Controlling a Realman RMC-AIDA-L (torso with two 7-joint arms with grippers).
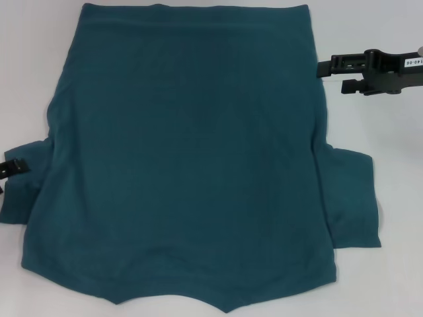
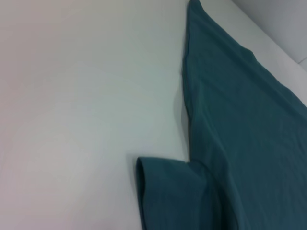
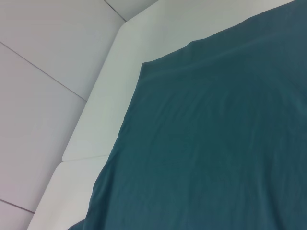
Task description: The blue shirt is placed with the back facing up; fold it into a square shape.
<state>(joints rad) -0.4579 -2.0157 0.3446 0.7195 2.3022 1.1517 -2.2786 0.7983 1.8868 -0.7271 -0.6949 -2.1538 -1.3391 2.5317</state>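
1. The right gripper (image 1: 327, 76) hangs just off the shirt's (image 1: 185, 158) right edge, near the far corner; its two fingers stand wide apart, holding nothing.
2. The left gripper (image 1: 10, 168) shows only as a black tip at the shirt's left sleeve; its fingers are wide apart.
3. The shirt lies flat, plain side up, on the white table (image 1: 390, 277), both sleeves spread.
4. The head and left wrist views both show the left sleeve's (image 2: 168, 191) end; only the right wrist view shows the table's angled corner (image 3: 120, 33) beyond the hem.

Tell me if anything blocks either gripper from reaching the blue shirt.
Nothing visible does. The blue shirt lies spread on the white table; the right gripper sits beside its far right edge, the left gripper at its left sleeve.
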